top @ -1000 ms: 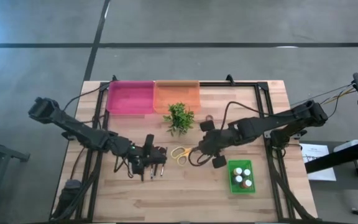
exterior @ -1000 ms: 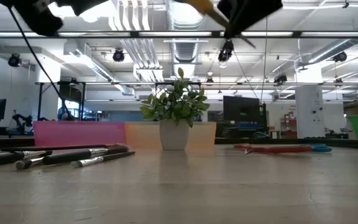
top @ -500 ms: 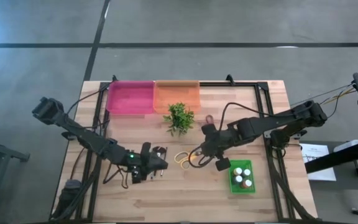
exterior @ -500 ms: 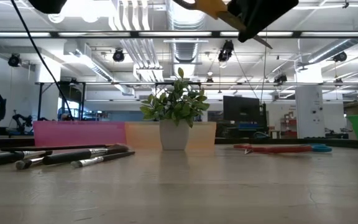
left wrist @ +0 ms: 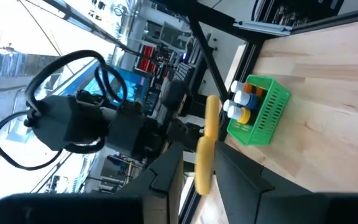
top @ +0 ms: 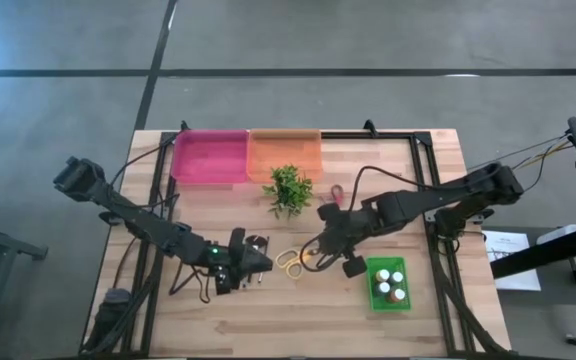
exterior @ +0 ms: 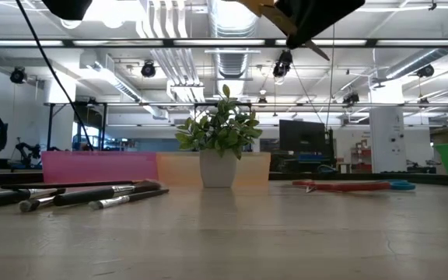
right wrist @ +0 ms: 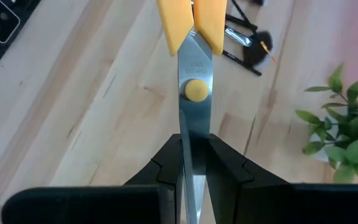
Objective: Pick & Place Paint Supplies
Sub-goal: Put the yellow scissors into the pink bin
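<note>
From above, a pale wooden table stands on a grey floor crossed by dark lines. A pink bin and an orange bin sit side by side at the far edge, with a plant just in front of the orange one. The right gripper has its fingers clamped on the blades of yellow scissors, near the table's middle. A green basket of bottles sits just beside that arm. The left gripper is by the brushes; whether its fingers are apart or together I cannot tell.

At table height, the brushes lie flat on the wood at the left, the potted plant stands in the middle before the pink and orange bins, and a red tool lies farther back. Behind is a large workshop with ceiling ducts and striplights.

The left wrist view shows the green basket with capped bottles on the wood, the scissors and the other arm.

The right wrist view shows dark fingers pinching the steel blades, the yellow handles pointing away, with the brushes and plant leaves on the table beyond.
</note>
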Tool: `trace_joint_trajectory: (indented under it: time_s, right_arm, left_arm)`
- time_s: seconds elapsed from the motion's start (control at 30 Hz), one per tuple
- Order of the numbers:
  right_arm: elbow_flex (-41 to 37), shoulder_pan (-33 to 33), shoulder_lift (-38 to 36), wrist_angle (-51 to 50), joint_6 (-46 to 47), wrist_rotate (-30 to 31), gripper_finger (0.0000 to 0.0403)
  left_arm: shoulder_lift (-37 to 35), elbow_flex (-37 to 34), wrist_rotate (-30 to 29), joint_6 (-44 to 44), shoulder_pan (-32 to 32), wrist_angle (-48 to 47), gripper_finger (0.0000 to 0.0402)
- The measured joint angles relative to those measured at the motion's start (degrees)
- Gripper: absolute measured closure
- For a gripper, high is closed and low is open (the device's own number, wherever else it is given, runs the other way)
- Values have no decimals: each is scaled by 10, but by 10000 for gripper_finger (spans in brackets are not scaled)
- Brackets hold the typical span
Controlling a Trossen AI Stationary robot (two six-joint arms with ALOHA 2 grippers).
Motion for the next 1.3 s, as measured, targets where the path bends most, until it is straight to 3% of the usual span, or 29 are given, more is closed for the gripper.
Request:
trace_joint_trajectory:
  time_s: [0.37,1.3]
  right_arm:
    - [10,-9,16,11,-16,-18,364]
    - [16,-10,16,28,-28,-35,364]
  left_arm:
    - [0,0,23,-63,0,-12,302]
    - [0,0,40,-75,14,-6,302]
